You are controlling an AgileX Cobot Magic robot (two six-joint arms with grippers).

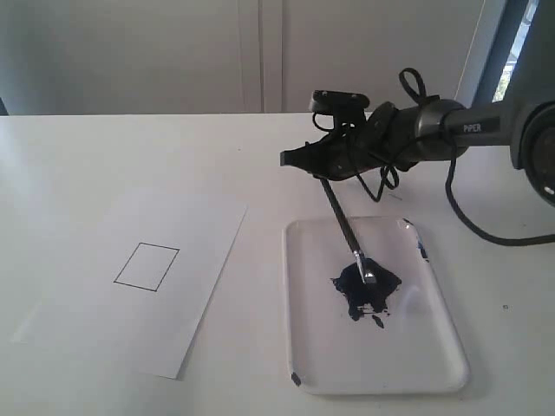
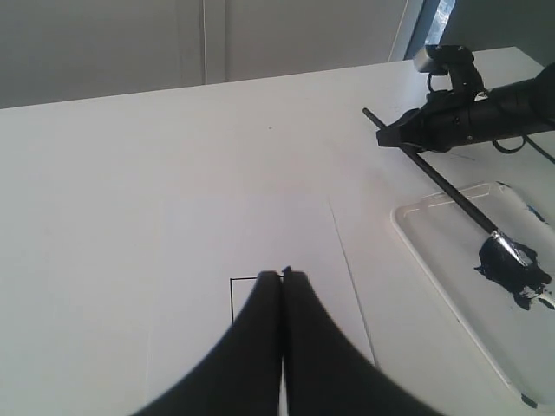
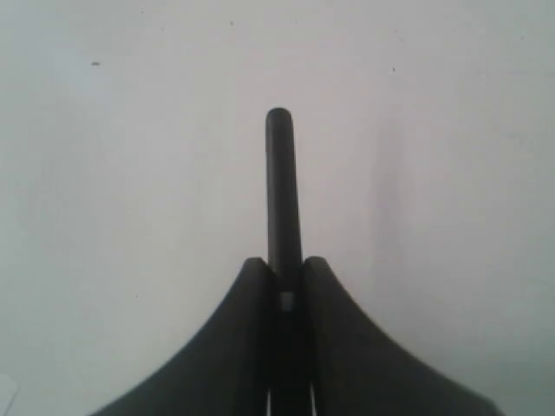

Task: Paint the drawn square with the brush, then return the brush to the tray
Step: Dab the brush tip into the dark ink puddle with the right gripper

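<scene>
**Right gripper** (image 1: 299, 162): the jaws are clamped on the brush (image 1: 342, 224) near the upper end of its handle. A short stub of handle sticks out beyond the fingers. The brush slants downward. Its silver ferrule and dark tip meet the dark blue paint blot (image 1: 368, 293).

**Left gripper** (image 2: 282, 277): the fingers are pressed together with nothing between them. It is held up short of the paper sheet (image 1: 204, 227).

**Surface and room:** The table (image 1: 87, 156) is plain white and its far edge meets a pale panelled wall. A bright window strip shows past the table's far right corner. It is too blurred to read.

**Containers:**
- The tray (image 1: 299, 303) lies flat on the right half of the table, well back from the far edge.
- The blot sits in the middle of the tray, with splatter below it.
- There is a blue smear on the tray's right rim.
- The paper sheet lies just left of the tray, askew to the table edges.
- The drawn square (image 1: 146, 266) sits near the middle of the paper. Its inside is white, with no paint on it.

**Hidden or unclear:**
- In the left wrist view the fingers cover most of the square, leaving only one corner of the outline visible.
- The right arm is cut off at the picture's edge.
- It cannot be confirmed whether the bristles press on the tray floor.
- There is a small dark mark at the tray's near left corner that cannot be identified.
</scene>
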